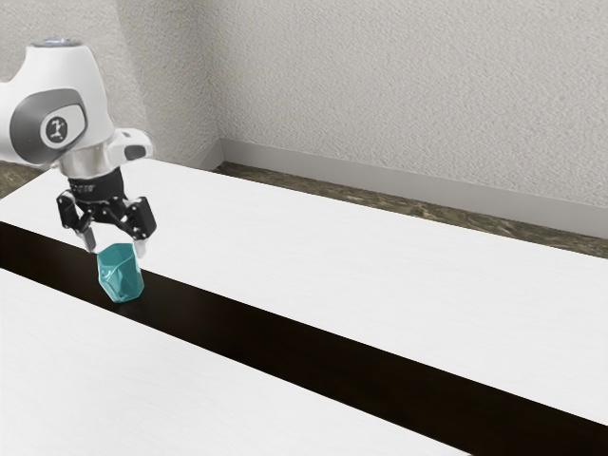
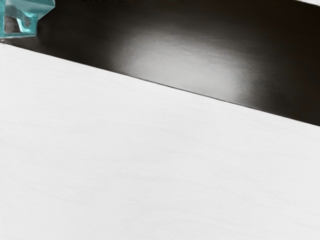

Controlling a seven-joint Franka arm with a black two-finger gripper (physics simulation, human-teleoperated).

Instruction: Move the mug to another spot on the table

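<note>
Here, exterior view. A white table takes up the foreground, crossed by a black band that runs from the exterior view's left toward its lower right. Behind the table stands a rough, off-white wall with a pale skirting board at its foot. A strip of dark, mottled floor shows between the board and the table's far edge.

My arm, white with grey joints, comes in at the upper left and points its black gripper straight down. The fingers are spread wide, one on each side of the teal, faceted mug, with their tips about level with its rim. I read the gripper as open: I see no squeeze on the mug from both sides, though whether one tip brushes the rim I cannot tell. The mug stands on the black band near the exterior view's left and leans slightly.

Wrist view. White table lies beneath my hand, and beyond it is the black band, which carries a soft pale sheen. A corner of the teal mug sits on the band at the frame's edge.
</note>
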